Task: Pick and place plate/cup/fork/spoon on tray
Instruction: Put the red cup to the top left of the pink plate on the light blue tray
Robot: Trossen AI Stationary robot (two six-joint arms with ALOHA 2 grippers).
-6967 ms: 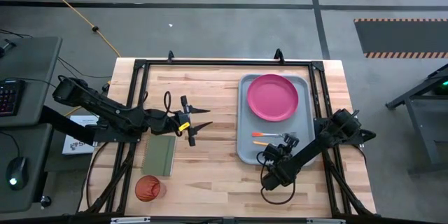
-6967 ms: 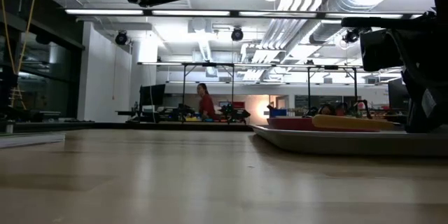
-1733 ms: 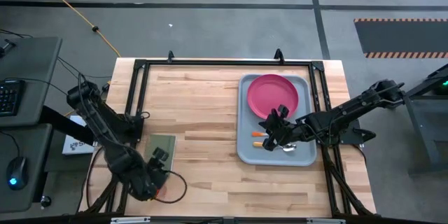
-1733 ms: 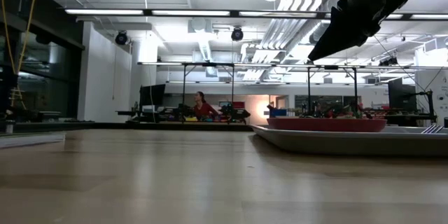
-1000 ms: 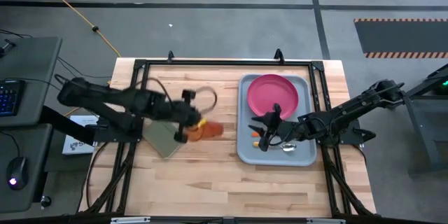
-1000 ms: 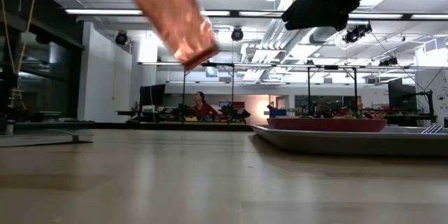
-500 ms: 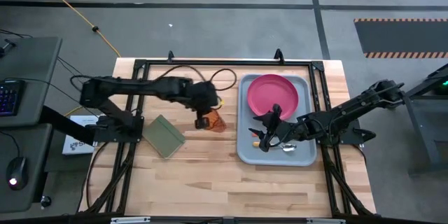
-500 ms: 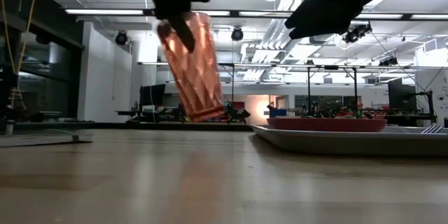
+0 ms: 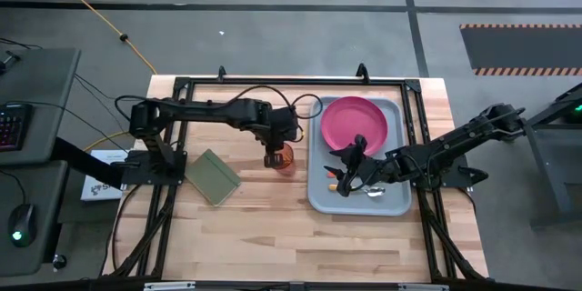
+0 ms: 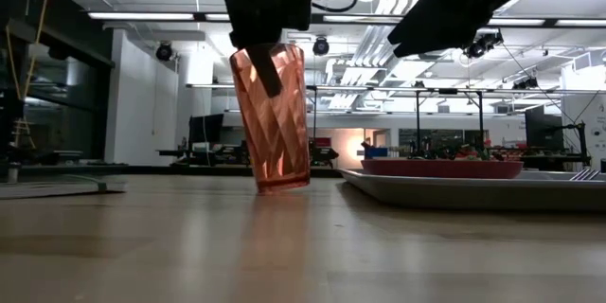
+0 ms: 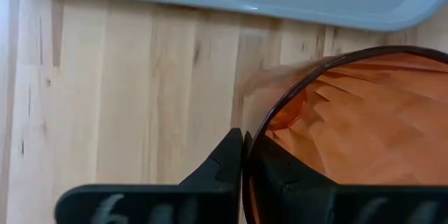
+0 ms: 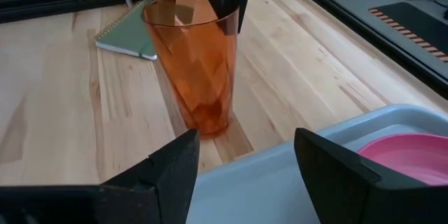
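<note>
Orange cup (image 10: pixel 275 118) pinched at rim by left tool (image 9: pixel 273 158); right tool (image 12: pixel 241 175) spread.

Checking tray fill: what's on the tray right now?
On the tray: the plate, plus the fork and spoon. The right tool hovers over the cutlery, hiding most of the fork.
</note>
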